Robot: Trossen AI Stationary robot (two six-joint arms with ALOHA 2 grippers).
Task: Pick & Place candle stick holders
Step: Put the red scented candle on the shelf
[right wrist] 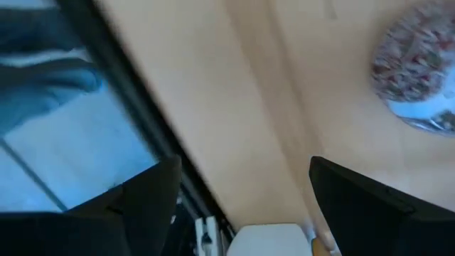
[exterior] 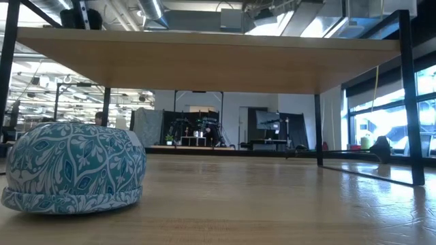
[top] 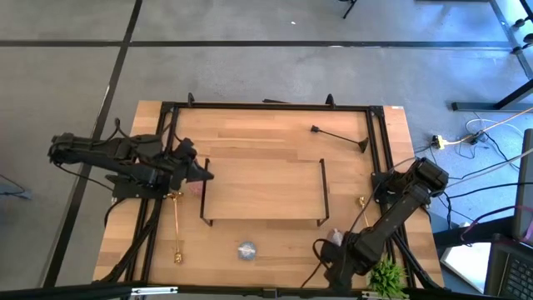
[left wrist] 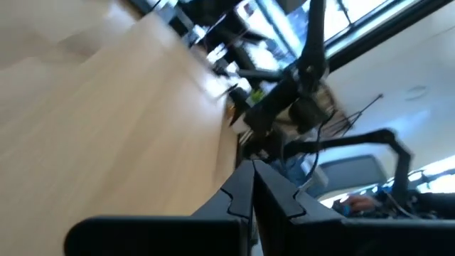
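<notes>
While both arms flank the board [top: 262, 190], nothing is held.
Left tool [top: 206, 175] closed, empty; right tool [top: 326, 250] open beside the mauve round [top: 335, 237].

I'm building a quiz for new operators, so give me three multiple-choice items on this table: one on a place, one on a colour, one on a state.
1. Where does the black candle stick holder lie?
A. On top of the raised wooden board
B. On the table beyond the board, toward the right arm's side
C. Beside the green plant

2. What colour is the squat round holder in front of the board?
A. Red
B. Black
C. Pale blue

3. How do the left gripper's jaws stand?
A. Shut
B. Wide open
C. Clamped on the plant

Answers:
1 B: the high view shows it lying flat past the wooden board's far edge.
2 C: it shows pale blue from above, with a blue-and-white pattern in the low view.
3 A: the left wrist view shows the jaws pressed together.
</notes>
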